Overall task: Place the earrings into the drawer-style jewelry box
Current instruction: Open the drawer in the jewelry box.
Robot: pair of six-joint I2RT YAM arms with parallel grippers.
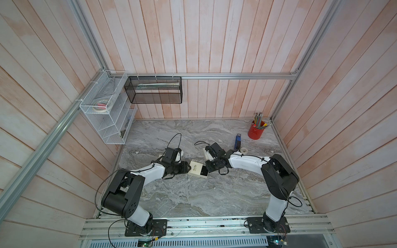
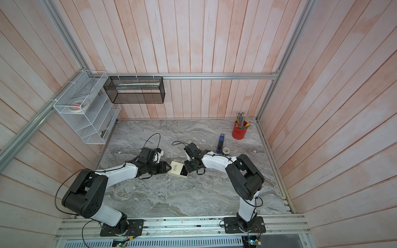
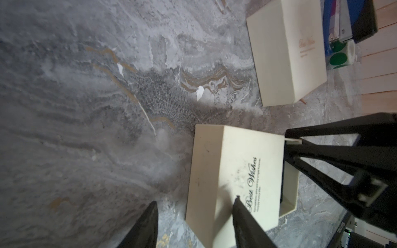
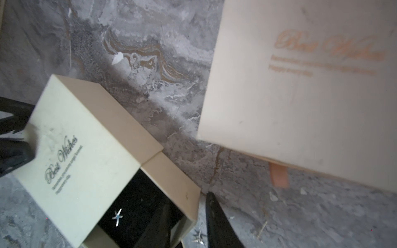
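**Drawer part-way out, one earring in, one on the tabletop**

The grey marbled tabletop (image 1: 193, 197) carries everything. The left arm (image 1: 148, 171) and right arm (image 1: 247, 161) reach in from opposite sides to the small cream jewelry box (image 1: 198, 169) between them, which looks like bracing on one side and working on the other.

A larger cream box (image 4: 300, 85) with orange lettering sits just beside it, apart and closed.

The jewelry box's drawer (image 4: 171, 171) is slid part-way out of its sleeve, so its black lining is exposed for loading.

The left end effector (image 3: 195, 200) has its jaws well apart. One finger lies over the printed lid and the other is off the box's side above bare tabletop. It grips nothing and probably steadies the sleeve.

The right end effector (image 4: 189, 198) is narrowly open, with one finger inside the drawer and the other outside its end wall. No firm pinch is visible, so it seems set to shift the drawer.

One star-shaped earring (image 4: 117, 216) lies on the black lining. A second earring (image 4: 198, 236) rests on the tabletop just outside the drawer's end wall, so the task appears half done.
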